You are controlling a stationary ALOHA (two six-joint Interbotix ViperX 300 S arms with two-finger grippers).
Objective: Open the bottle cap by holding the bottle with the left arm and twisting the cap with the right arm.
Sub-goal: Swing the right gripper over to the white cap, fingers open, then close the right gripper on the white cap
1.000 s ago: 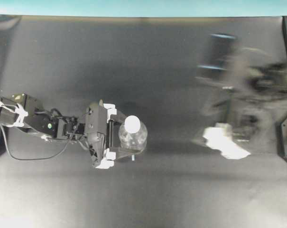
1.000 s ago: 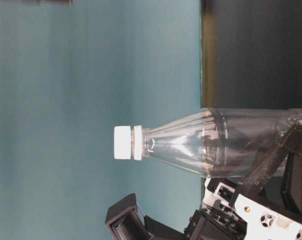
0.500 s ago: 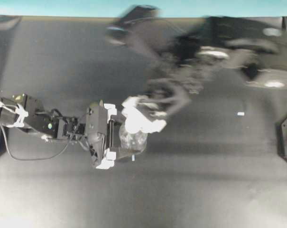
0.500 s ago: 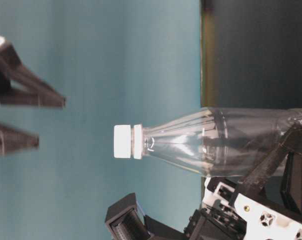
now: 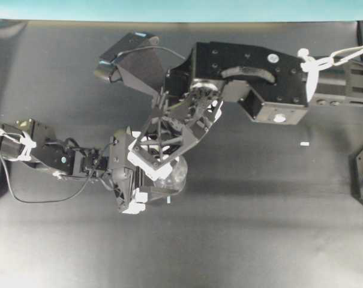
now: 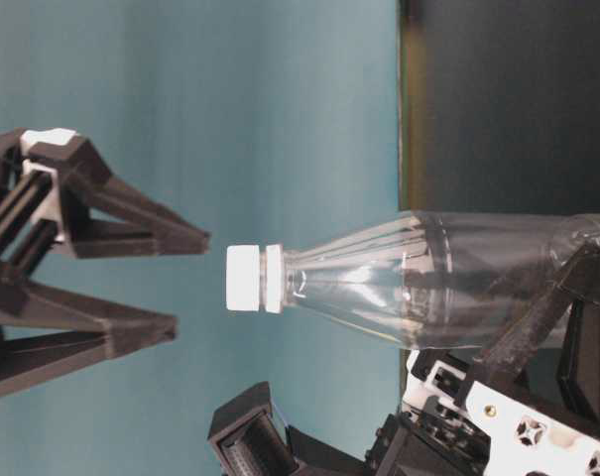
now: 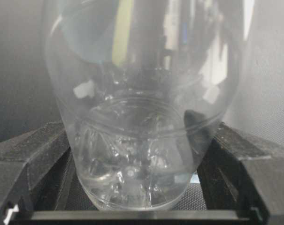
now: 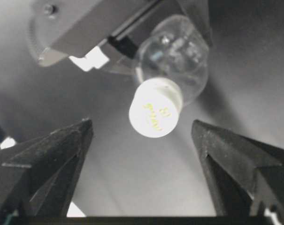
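Left gripper (image 5: pixel 146 180) clamps bottle (image 5: pixel 175 177) low on body, fingers (image 7: pixel 31 159) pressed against both sides; bottle upright on dark table (image 5: pixel 259 228). Right gripper (image 8: pixel 142 140) spread wide, directly above bottle cap (image 8: pixel 156 114), not touching; cap sits between the two tips. From overhead, right arm (image 5: pixel 253 84) hides cap. Small white tape mark (image 5: pixel 304 144) on table, well apart.

From overhead, the right arm's gripper (image 5: pixel 160 157) covers the bottle cap and part of the bottle (image 5: pixel 176 177), leaving a good part of the clear plastic showing. In the left wrist view the bottle (image 7: pixel 142 117) is cut off at the top edge, its neck and cap out of frame. The table-level view crops the bottle's base (image 6: pixel 597 278) at the right edge, and the yellow print on the bottle cap (image 8: pixel 156 114) is too small to read.
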